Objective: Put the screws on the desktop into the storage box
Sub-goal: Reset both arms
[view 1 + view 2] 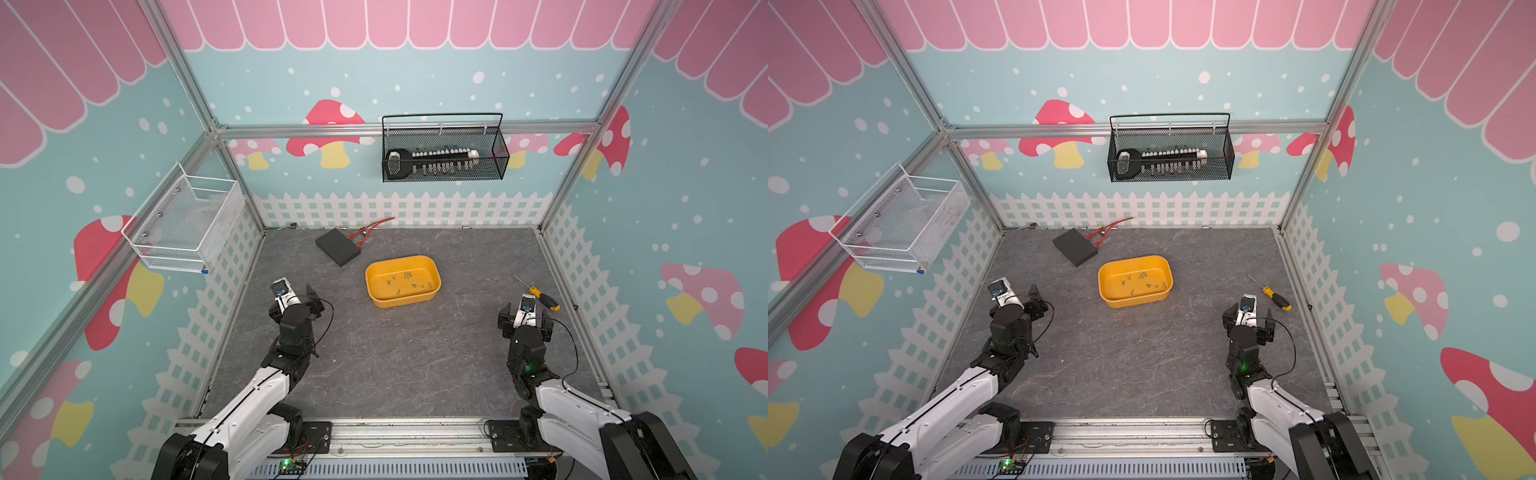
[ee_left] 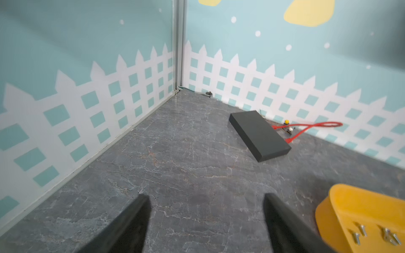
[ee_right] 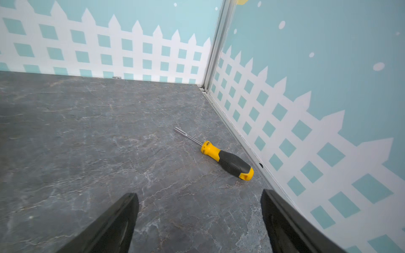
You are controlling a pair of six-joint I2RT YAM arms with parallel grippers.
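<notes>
at the left fingers (image 2: 131, 225): spread wide, gripping nothing, only bare worktop (image 2: 186, 170) in the gap. same at the right fingers (image 3: 114, 221): parted, empty, over bare worktop, with a screwdriver (image 3: 232, 161) lying just ahead, near the side wall.

outward from the left fingers, on the inner side: the box (image 2: 350, 203), near but not touching, a few screws (image 2: 361, 232) flat on its floor. farther off, a black case (image 2: 260, 135) with a red cable (image 2: 317, 125) behind it.

in both top views, mid-worktop between the two arms and well apart from each: the box (image 1: 401, 301) (image 1: 1133, 301), upright, screws (image 1: 409, 282) scattered inside.

looks close to done: no loose screw to pick out on the worktop in any view. hard to rule out, though, with specks that small and grey against pale veining, or hidden under an arm.

risks from here:
- calling it finished with a stray left behind, for exactly that reason.
- if another pick is needed, closing on air from too high, or pressing down hard and skidding the screw off across the smooth surface.
- clipping the box rim with a wide-open finger on the way in, then shoving or tipping it and spilling the contents.
- on the right, nudging the screwdriver, or taking it for a target.
</notes>
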